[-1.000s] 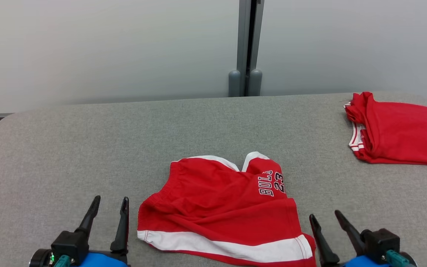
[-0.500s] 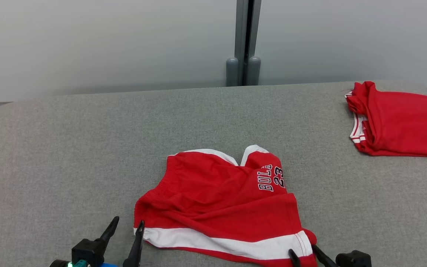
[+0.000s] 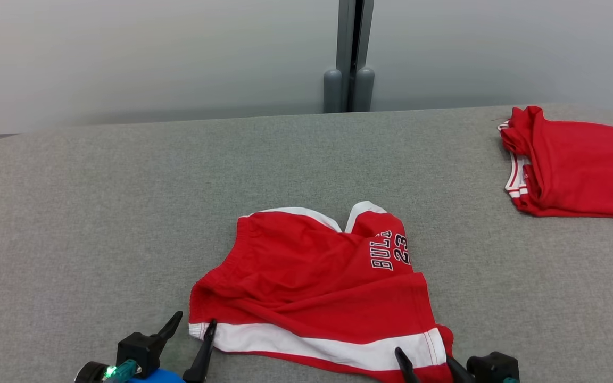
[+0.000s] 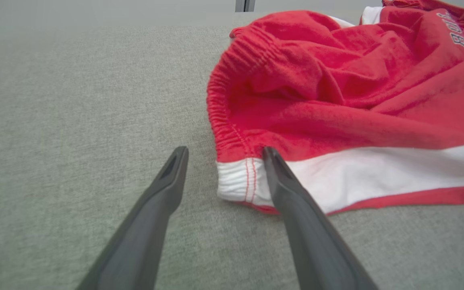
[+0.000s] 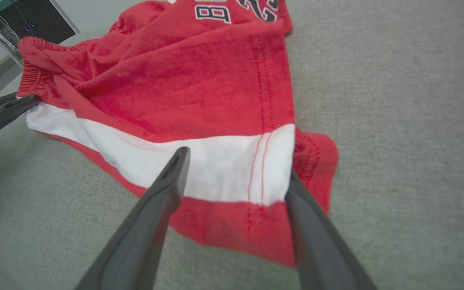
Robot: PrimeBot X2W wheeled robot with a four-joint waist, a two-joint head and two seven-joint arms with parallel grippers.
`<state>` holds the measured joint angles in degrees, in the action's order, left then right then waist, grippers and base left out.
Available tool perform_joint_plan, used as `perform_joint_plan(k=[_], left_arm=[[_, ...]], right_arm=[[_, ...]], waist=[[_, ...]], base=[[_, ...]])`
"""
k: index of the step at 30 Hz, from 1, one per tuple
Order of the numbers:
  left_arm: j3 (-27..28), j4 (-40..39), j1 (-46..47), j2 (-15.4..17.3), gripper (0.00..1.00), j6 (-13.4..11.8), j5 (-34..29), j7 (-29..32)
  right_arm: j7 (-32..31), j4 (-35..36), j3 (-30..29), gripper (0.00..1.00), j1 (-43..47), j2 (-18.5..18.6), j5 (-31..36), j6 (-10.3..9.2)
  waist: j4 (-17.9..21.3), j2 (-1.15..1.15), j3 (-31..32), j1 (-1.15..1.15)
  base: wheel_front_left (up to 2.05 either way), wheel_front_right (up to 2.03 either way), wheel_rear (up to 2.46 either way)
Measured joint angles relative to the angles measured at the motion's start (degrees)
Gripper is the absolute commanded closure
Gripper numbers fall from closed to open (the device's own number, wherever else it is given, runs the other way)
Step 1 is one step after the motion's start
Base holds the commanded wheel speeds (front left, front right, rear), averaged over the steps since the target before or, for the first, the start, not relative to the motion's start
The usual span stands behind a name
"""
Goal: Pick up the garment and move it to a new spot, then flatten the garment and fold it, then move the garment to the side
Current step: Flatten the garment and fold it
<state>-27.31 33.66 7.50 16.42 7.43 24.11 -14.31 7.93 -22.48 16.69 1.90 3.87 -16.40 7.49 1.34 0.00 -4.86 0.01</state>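
With left hand (image 3: 196,319) and right hand (image 3: 422,355) both spread wide, gripping nothing, now straddling the near corners of the garment (image 3: 312,282) by the middle of the desk's (image 3: 99,213) front edge; closer in than a second ago. Looks ready for pinching and lifting.

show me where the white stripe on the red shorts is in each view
Head view: white stripe low centre, along the near edge of the shorts.
Left wrist view: right of centre, its end between the fingers of the open left gripper.
Right wrist view: centre, between the fingers of the open right gripper.
Shared landmark: black lettering, top right in the left wrist view, top centre in the right.
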Motion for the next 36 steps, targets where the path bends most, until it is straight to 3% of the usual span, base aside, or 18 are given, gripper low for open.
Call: perform_joint_plan(k=[19, 20, 21, 26, 36], left_arm=[[-13.67, 5.43, 6.86, 3.15, 0.0, 0.01, 7.93, 0.63], [-14.06, 5.36, 7.17, 3.15, 0.42, 0.01, 8.32, 0.59], [-14.83, 5.11, 7.46, 3.26, 1.0, 0.01, 9.21, 0.52], [-17.28, 3.55, 7.53, 4.14, 1.0, 0.01, 10.25, 0.07], [-18.51, -11.02, 7.73, 8.13, 1.0, 0.01, 15.38, -0.42]], right_arm=[[2.25, -4.71, 4.34, 0.0, -4.79, 0.97, -3.41, 0.0], [2.35, -5.08, 4.43, 0.04, -5.14, 0.99, -3.58, -0.01], [2.79, -5.94, 4.81, 1.0, -5.66, 1.01, -4.04, -0.01], [4.3, -7.06, 5.52, 1.0, -6.77, 1.24, -4.6, 0.0], [6.12, -1.18, 5.99, 1.0, -9.59, 4.09, -5.35, 0.0]], waist=[[0.96, 0.0, -0.89, 0.0], [0.97, 0.0, -0.91, 0.0], [0.94, 0.0, -0.91, 0.0], [0.69, 0.0, -0.55, 0.0], [0.16, 0.0, -0.18, -0.01]], base=[[0.0, 0.0, 0.0], [0.0, 0.0, 0.0], [0.0, 0.0, 0.0], [0.0, 0.0, 0.0], [0.0, 0.0, 0.0]])
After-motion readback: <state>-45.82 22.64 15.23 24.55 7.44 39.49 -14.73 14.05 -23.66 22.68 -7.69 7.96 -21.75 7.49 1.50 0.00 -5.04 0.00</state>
